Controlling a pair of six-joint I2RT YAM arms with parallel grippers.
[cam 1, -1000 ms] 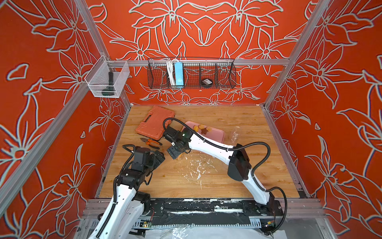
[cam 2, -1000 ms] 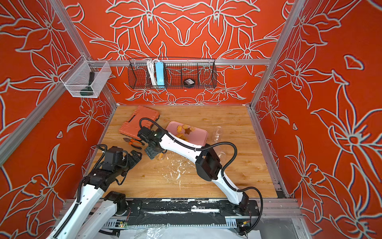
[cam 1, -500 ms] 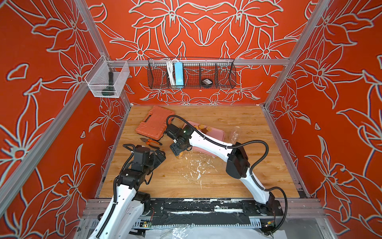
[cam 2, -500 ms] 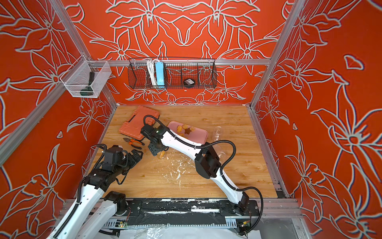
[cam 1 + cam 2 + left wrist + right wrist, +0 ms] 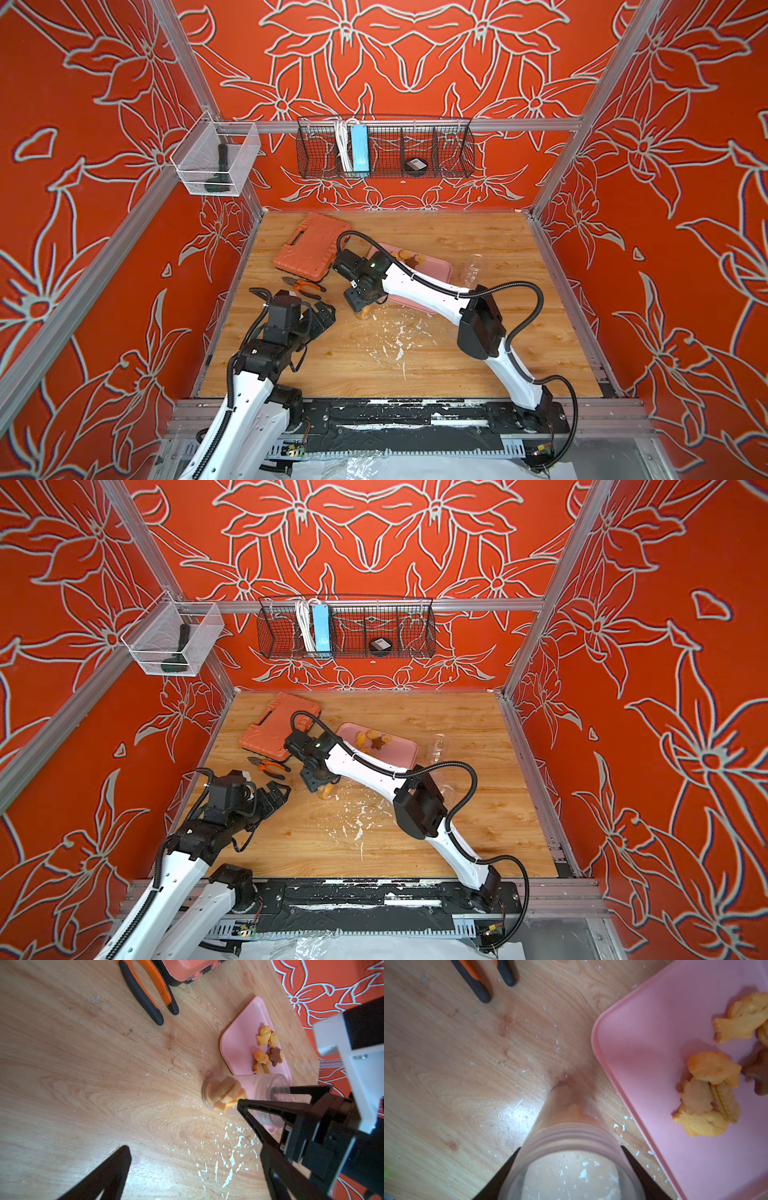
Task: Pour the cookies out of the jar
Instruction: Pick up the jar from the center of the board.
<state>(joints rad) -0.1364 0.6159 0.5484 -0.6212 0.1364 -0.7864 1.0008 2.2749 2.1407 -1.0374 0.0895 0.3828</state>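
Gripping anything?
Right gripper (image 5: 571, 1149) clamps the clear jar (image 5: 259, 1088), upright on the table (image 5: 83, 1064) beside the pink tray (image 5: 239, 1047); left gripper (image 5: 193, 1147) spread wide, empty.
Cookies (image 5: 224, 1093)?
Some inside the jar, others on the tray.

Both top views show you the whole counter (image 5: 457, 374) from high behind the arms, looking forward and down. Your two wrist views sit close over it, angled down, sharing the jar (image 5: 261, 1088) and pink tray (image 5: 643, 1043).
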